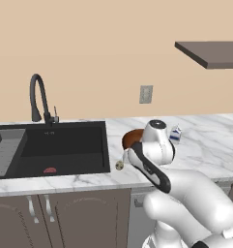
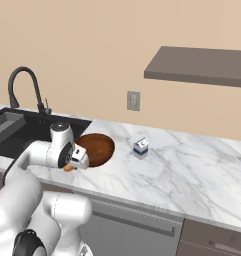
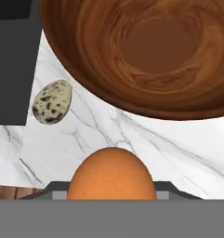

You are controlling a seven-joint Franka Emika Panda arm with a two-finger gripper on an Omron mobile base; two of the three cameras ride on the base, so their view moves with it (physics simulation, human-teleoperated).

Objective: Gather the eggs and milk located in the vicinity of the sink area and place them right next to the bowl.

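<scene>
An orange-brown egg (image 3: 111, 174) sits between the dark fingertips of my gripper (image 3: 111, 187), which is shut on it low over the marble counter, just in front of the wooden bowl (image 3: 146, 51). From the right base, the gripper (image 2: 74, 162) hangs at the bowl's (image 2: 97, 147) near-left rim with the egg (image 2: 68, 168) under it. A speckled egg (image 3: 52, 102) lies on the counter beside the bowl, close to the sink's edge (image 1: 119, 165). The milk carton (image 2: 140, 148) stands upright to the right of the bowl (image 1: 175, 134).
The black sink (image 1: 60, 145) with its gooseneck faucet (image 1: 38, 97) lies left of the bowl. It holds a grey rack (image 1: 7, 150) and a flat red thing (image 1: 50, 170). A wall shelf (image 2: 197, 65) hangs above the counter on the right.
</scene>
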